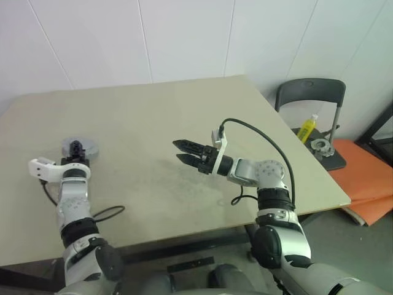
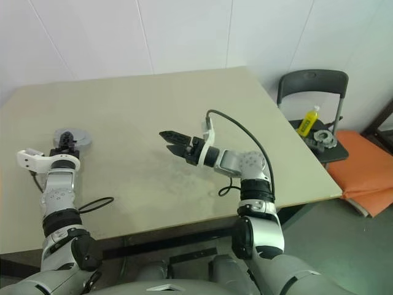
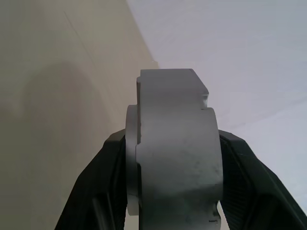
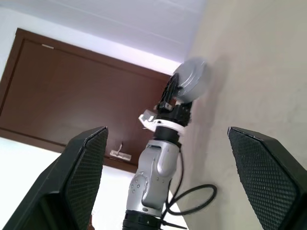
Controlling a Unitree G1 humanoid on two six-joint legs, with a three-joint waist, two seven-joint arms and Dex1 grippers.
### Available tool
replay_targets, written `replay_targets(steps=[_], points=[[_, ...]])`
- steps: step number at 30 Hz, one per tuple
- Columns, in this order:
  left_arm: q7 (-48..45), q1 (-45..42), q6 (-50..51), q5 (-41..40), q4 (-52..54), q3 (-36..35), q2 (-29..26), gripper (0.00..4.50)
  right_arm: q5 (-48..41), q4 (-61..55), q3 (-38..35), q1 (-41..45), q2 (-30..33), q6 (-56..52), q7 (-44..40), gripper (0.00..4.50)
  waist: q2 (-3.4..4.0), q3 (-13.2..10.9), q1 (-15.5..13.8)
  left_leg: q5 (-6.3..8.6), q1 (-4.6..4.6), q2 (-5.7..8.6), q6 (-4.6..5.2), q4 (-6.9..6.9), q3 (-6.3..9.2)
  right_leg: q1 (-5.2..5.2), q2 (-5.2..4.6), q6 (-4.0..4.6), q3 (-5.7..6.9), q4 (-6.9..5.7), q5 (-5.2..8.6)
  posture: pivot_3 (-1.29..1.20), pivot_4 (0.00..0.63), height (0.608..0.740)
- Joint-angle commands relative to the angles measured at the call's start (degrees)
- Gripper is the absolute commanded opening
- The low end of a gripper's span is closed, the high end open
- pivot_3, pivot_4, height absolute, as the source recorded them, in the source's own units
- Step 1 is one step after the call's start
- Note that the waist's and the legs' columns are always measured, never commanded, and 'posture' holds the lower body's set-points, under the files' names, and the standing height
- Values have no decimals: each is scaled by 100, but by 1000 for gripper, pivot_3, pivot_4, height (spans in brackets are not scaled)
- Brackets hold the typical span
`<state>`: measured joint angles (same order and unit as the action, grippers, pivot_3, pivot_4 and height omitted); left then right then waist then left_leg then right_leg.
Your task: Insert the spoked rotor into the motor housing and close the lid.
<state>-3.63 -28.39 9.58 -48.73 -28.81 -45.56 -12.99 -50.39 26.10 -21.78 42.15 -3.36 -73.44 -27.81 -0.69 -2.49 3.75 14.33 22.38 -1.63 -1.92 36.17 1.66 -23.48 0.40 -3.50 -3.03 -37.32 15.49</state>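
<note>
Near the table's (image 1: 184,123) left edge the left gripper (image 1: 75,149) clamps the motor housing (image 3: 175,153) by its rim, lid on it as far as can be told; solid metal, so likely heavy, stiff and slick, best pinched across the rim; mid-table, the right gripper (image 1: 184,152) hangs spread wide, empty.

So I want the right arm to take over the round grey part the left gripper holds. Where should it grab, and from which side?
Probably the far rim of the round grey part, coming in from the side opposite the left gripper. Its fingers clamp the near flanks, so only that round edge is free for the open right gripper.
</note>
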Motion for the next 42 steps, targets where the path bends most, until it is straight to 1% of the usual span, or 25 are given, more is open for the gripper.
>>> replay_targets(steps=[1, 7, 10, 12, 14, 16, 19, 20, 23, 25, 28, 33, 36, 38, 40, 41, 42], points=[[-224, -314, -340, 265, -49, 266, -116, 2196, -201, -246, 78, 62, 8, -59, -144, 4189, -2, 1, -16, 0, 0, 0, 0, 0, 1, 0, 0, 0, 1, 0, 0, 0, 0, 740], [-717, -462, -281, 365, -378, 510, -109, 2196, -216, -311, 207, 36, 111, -108, -276, 4189, -8, 3, -67, 0, 2, 2, 0, 7, 2, 3, 0, -5, 1, 0, -3, 0, 0, 740], [-712, -494, -274, 345, -430, 534, -122, 2196, -200, -308, 233, 29, 146, -91, -306, 4189, -8, 3, -56, 0, 1, 2, 0, 6, 2, 2, 1, -5, 1, -1, -3, 0, 0, 740], [-540, -498, -273, 406, -471, 535, -131, 2196, -193, -290, 234, 30, 169, -74, -311, 4189, -8, 3, -28, 0, 1, 0, 0, 5, 3, 1, 2, -5, 1, -2, -3, 0, 0, 740], [-347, -487, -304, 497, -528, 524, -138, 2864, -190, -281, 239, 30, 180, -60, -314, 4221, -9, 3, -17, 0, 1, 0, 0, 4, 4, 1, 2, -5, 1, -2, -3, 0, 0, 740], [-149, -462, -311, 566, -527, 503, -119, 3332, -180, -272, 250, 32, 185, -44, -310, 4221, -9, 4, -10, 0, 0, 0, 0, 5, 4, 2, 2, -5, 0, -4, -3, 0, 0, 740], [198, -391, -298, 734, -423, 544, -90, 4314, -158, -230, 266, 55, 196, -11, -316, 4221, -10, 4, -9, 0, -2, 0, 0, 8, 4, 3, 2, -6, 0, -11, -3, 0, 0, 740], [331, -363, -266, 788, -375, 565, -72, 4412, -149, -213, 273, 64, 201, 1, -324, 4221, -10, 4, -9, 0, -3, 0, 0, 8, 4, 3, 2, -6, 0, -13, -3, 0, 0, 740], [791, -252, -46, 1025, -141, 709, -11, 4412, -114, -166, 320, 93, 233, 36, -360, 4221, -10, 4, -10, 0, -3, 0, 0, 9, 4, 3, 1, -6, 0, -14, -3, 0, 0, 740], [1330, -150, 410, 1170, 84, 843, 34, 4412, -87, -121, 361, 117, 260, 70, -393, 4221, -10, 4, -19, 0, -3, 0, 0, 9, 5, 3, 1, -6, 0, -14, -3, 0, 0, 740], [2010, 76, 1456, 1198, 724, 1103, 146, 4412, -38, -43, 425, 150, 299, 130, -448, 4221, -11, 6, -36, 0, -5, 1, 0, 10, 5, 6, 0, -6, -1, -14, -4, 0, 0, 740], [3065, 340, 3387, 560, 2329, 1167, 473, 4412, 12, 35, 524, 181, 358, 193, -549, 4221, -11, 6, -65, 0, -8, 2, 0, 12, 4, 10, -4, -7, -3, -15, -4, 0, 0, 740], [3484, 296, 4468, 288, 2891, 1241, 559, 4412, 71, 71, 617, 185, 377, 227, -621, 4221, -11, 6, -117, 0, -9, 2, 0, 18, 5, 11, -3, -7, -2, -21, -4, 0, 0, 740], [3656, 222, 5137, 157, 3131, 1280, 555, 4412, 97, 99, 665, 197, 387, 253, -660, 4221, -11, 6, -126, 0, -12, 3, 0, 21, 5, 13, -2, -7, 0, -24, -4, 0, 0, 740], [3661, 139, 5521, 106, 3316, 1309, 512, 4412, 122, 121, 704, 219, 398, 282, -703, 4221, -11, 6, -123, 0, -14, 4, 0, 27, 6, 16, -1, -7, 0, -26, -4, 0, 0, 740], [3511, 104, 5623, 117, 3378, 1398, 427, 4412, 152, 129, 740, 231, 409, 311, -736, 4221, -11, 6, -120, 0, -15, 4, 0, 30, 5, 17, -1, -8, 0, -26, -4, 0, 0, 740], [3083, 143, 5562, 321, 3482, 1787, 156, 4412, 219, 121, 809, 235, 432, 364, -772, 4221, -10, 6, -118, 0, -15, 5, 0, 32, 5, 18, -1, -8, 0, -26, -4, 0, 0, 740]])
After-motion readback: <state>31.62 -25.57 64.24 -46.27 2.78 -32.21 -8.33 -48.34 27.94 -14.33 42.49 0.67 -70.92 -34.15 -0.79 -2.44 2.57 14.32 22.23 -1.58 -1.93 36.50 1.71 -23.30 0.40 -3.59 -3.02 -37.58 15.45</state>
